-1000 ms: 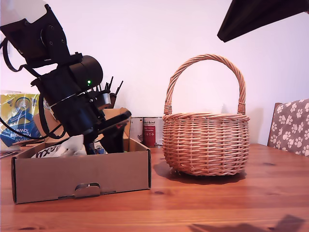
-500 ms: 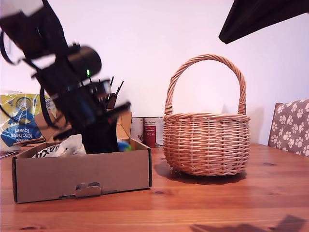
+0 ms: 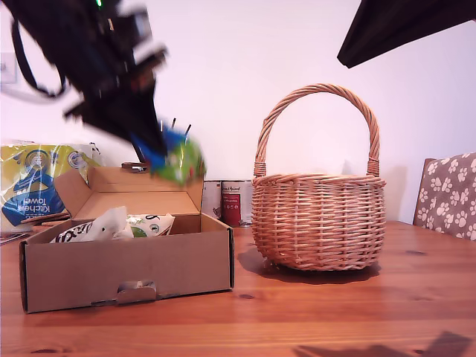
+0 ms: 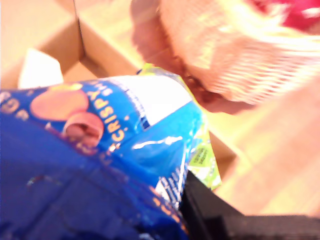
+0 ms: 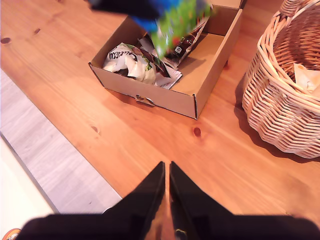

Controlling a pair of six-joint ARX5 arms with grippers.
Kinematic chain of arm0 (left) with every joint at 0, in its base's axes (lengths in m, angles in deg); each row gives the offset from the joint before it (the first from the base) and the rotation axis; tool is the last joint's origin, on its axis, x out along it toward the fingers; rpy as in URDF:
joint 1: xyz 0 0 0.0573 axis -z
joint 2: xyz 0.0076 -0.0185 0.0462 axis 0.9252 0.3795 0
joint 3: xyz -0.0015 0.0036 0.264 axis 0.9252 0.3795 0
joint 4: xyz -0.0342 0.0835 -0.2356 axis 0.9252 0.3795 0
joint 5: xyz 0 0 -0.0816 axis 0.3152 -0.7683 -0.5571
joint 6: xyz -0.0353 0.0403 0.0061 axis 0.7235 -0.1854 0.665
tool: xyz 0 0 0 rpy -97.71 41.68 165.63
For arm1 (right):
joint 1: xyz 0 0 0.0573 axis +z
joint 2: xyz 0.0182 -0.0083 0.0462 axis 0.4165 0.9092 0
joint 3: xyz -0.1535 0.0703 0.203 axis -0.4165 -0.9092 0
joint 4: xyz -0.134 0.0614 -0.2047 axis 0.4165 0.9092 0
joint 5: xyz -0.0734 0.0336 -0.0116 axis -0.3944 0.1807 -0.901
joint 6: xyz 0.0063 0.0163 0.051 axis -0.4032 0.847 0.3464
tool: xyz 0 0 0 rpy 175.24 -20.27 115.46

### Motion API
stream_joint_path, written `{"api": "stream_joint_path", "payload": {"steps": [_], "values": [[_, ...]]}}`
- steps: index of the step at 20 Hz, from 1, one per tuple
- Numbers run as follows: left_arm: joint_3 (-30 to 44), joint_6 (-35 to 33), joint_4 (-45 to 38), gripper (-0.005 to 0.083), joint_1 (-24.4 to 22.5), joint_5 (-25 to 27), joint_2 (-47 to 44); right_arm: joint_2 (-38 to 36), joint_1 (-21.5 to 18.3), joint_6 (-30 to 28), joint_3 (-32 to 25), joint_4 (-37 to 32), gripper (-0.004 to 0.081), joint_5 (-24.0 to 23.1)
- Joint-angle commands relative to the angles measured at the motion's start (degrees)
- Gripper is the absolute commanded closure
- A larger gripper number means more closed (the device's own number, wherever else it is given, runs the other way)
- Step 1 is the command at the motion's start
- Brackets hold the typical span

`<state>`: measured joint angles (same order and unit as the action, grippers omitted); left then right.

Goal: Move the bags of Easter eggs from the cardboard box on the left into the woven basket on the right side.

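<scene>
well above box rim [image 3: 126, 246], blue bag [image 3: 172, 154]

first arm: blurred, raised at the exterior view's upper left
first gripper [image 3: 165, 152]: angled down, clamped on a blue-green bag [image 3: 177, 158]
second gripper [image 5: 166, 186]: high up, pointing down, jaws nearly touching, empty

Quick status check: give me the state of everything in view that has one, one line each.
Brown cardboard box: flap lid open, pouches inside.
Blue and green plastic pouch: lifted above the box, in my first gripper.
White-grey crinkly pouch: lying in the box.
Round tan wicker basket: upright on the table; something pale inside.
My first gripper: shut on the pouch.
My second gripper: shut, empty, above the table.
</scene>
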<state>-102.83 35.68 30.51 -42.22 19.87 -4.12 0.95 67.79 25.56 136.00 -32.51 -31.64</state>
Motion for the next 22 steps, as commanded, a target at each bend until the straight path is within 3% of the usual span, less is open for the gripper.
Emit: {"api": "stream_joint_path", "payload": {"steps": [1,4,12,15,18,20,22], "values": [[0.4,-1.4,-3.6,0.0796,0.8,-1.9,-2.8,-1.7,-0.1,-0.1,0.7,0.3,0.0783,0.0],[0.4,-1.6,-11.7,0.0796,2.4,-6.3,-3.6,-4.7,-0.1,-0.1,0.7,1.0,0.0783,0.1],[0.4,-1.6,-38.1,0.0796,12.7,-1.3,5.0,-16.2,-0.1,3.1,0.7,3.8,0.0783,-0.6],[0.4,-1.6,-47.2,0.0796,15.1,1.9,11.3,-20.0,-0.1,3.2,0.7,7.5,0.0783,-3.7],[0.4,-1.6,-54.8,0.0796,16.7,4.1,17.3,-22.4,-0.1,4.5,1.7,12.1,0.0783,-10.2],[0.2,-1.6,-57.2,0.0796,17.4,5.7,20.7,-23.1,-0.1,4.1,3.0,15.6,0.0783,-16.0],[-0.2,-1.6,-58.2,0.0796,18.0,8.0,23.3,-23.5,-0.1,2.6,4.2,18.5,0.0783,-18.6]]}}
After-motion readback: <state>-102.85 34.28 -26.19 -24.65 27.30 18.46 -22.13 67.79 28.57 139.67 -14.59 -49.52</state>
